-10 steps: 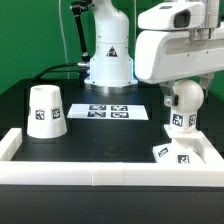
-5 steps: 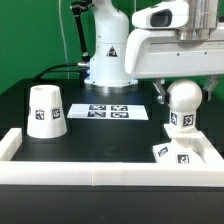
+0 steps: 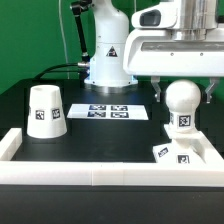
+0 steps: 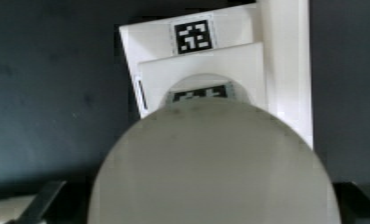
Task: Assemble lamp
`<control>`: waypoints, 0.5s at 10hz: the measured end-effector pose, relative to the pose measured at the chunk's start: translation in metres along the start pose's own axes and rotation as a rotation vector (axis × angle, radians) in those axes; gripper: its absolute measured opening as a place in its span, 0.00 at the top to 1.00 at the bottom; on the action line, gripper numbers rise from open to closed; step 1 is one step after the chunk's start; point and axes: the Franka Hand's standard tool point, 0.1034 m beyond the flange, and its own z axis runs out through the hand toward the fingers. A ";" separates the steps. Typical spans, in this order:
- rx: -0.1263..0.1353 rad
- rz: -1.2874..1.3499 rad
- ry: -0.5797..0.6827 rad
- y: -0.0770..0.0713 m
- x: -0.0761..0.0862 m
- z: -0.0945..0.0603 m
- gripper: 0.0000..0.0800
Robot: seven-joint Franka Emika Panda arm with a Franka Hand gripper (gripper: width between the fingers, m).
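Hand (image 3: 181, 83) above, bulb (image 3: 181, 104) just beneath, over base (image 3: 180, 152)

No words, brand names or numbers can be read anywhere. The only signs are a warning triangle on the robot arm and black-and-white square tags: on the shade (image 3: 45, 111), the bulb (image 3: 181, 107), the base (image 3: 178, 153) under the bulb, and the marker board (image 3: 110, 111) between shade and bulb.

Smooth matt white plastic bulb (image 3: 181, 103)

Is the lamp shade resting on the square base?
No, the shade stands alone at the exterior view's left, apart from the base.
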 end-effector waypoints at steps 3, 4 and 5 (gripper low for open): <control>-0.011 0.331 -0.018 -0.004 -0.006 0.001 0.28; -0.020 0.468 -0.030 -0.007 -0.008 0.000 0.28; -0.012 0.565 -0.040 -0.008 -0.008 0.000 0.28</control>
